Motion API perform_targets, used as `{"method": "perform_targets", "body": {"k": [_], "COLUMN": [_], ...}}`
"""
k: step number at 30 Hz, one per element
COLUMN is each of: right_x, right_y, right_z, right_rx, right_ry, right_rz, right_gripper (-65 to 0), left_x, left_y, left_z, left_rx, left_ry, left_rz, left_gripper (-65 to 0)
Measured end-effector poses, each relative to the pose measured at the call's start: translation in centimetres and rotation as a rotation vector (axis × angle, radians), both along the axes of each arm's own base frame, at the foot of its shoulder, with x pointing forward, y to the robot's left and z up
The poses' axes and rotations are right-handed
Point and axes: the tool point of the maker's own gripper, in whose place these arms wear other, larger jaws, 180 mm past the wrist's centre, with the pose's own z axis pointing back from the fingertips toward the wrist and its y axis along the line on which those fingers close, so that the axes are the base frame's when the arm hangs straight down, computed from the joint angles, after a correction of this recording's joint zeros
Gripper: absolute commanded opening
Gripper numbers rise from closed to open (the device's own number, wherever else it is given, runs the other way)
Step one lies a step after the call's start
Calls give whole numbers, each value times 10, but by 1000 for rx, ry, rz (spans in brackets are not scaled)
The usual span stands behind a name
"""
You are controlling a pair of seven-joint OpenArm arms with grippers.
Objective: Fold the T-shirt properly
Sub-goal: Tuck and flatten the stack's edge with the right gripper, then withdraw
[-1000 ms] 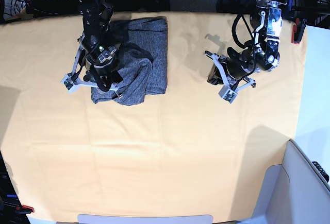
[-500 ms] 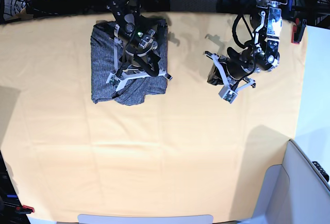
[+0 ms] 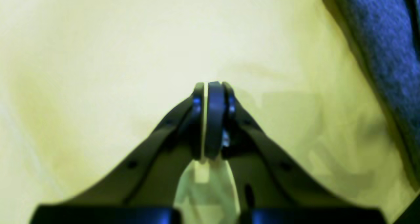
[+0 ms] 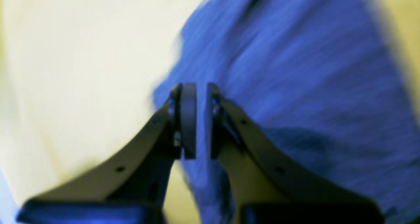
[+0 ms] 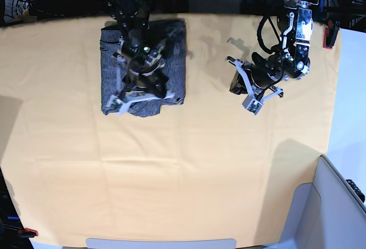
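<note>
The T-shirt (image 5: 172,48) lies as a grey folded rectangle at the back left of the yellow-orange table cloth (image 5: 183,174). My right gripper (image 5: 143,91) hovers over its middle, shut, with nothing between the pads. In the right wrist view the shut gripper (image 4: 197,89) sits above the blurred shirt (image 4: 295,86), near its edge. My left gripper (image 5: 240,86) hovers above the cloth to the right of the shirt, apart from it. The left wrist view shows this gripper (image 3: 206,88) shut and empty, with the shirt's edge (image 3: 387,53) at the upper right.
A grey-white box (image 5: 337,203) fills the front right corner. A red clamp (image 5: 329,37) sits at the table's right edge. Dark cables and gear line the back edge. A white strip (image 5: 160,242) runs along the front edge.
The right arm swung from the shirt's left side across to its right, then back over its middle. The bunched left part now lies flat. The left arm has not moved.
</note>
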Motion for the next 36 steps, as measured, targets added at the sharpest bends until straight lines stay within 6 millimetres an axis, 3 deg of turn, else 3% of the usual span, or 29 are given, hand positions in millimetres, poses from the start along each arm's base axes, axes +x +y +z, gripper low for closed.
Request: {"method": "perform_targets", "body": {"k": [2, 4, 9, 13, 18, 25, 29, 32, 36], "right_x": [19, 33, 40, 40, 39, 47, 59, 55, 43], "right_y": [-28, -43, -49, -34, -9, 0, 7, 13, 42], "right_z": [3, 3, -38, -51, -42, -37, -60, -68, -62], "right_rx": [-3, 0, -50, -39, 18, 16, 24, 4, -19], "right_ry": [-13, -12, 112, 165, 168, 152, 186, 206, 180], "right_rz": [-97, -153, -166, -158, -141, -110, -95, -62, 42], "right_gripper": [-595, -595, -595, -596, -596, -595, -594, -594, -594], "left_x": [0, -1, -1, 0, 0, -1, -3, -2, -2], "left_y": [0, 1, 1, 0, 1, 1, 4, 5, 5], "left_z": [0, -1, -1, -1, -1, -2, -15, -16, -16], "left_rx": [2, 2, 2, 0, 2, 3, -16, -20, -22], "left_ry": [2, 5, 4, 4, 3, 8, 39, 39, 38], "left_rz": [0, 0, 1, 0, 0, 2, 21, 28, 29], "left_gripper": [-644, -644, -644, -644, -644, -644, -644, -644, -644]}}
